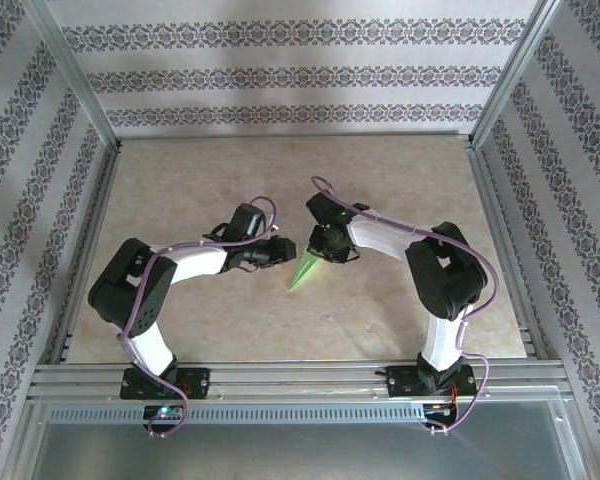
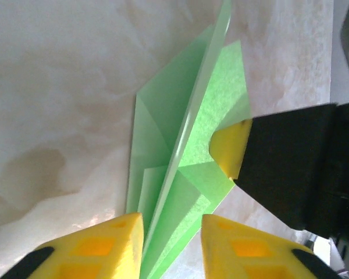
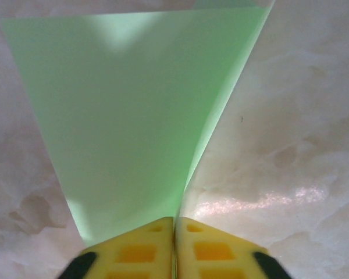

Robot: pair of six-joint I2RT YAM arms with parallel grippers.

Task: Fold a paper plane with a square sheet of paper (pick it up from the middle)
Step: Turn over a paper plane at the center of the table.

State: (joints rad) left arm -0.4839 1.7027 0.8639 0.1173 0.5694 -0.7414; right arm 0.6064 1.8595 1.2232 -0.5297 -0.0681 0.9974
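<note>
Paper plane (image 1: 305, 270) at frame centre over counter (image 1: 180, 300), light green, plain, R/H: right hand (image 3: 174, 220) pressed together pinching its fold, L/H: left hand (image 2: 171, 224) spread, fingers straddling centre crease, lower frame.

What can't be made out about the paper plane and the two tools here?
Top external: the paper plane is too small to read its folds; the right tool covers its upper end.
Left wrist: both ends of the plane run off the top and bottom edges; whether the left tool touches it is unclear.
Right wrist: the plane is blurred, its far end cut by the top edge.
</note>
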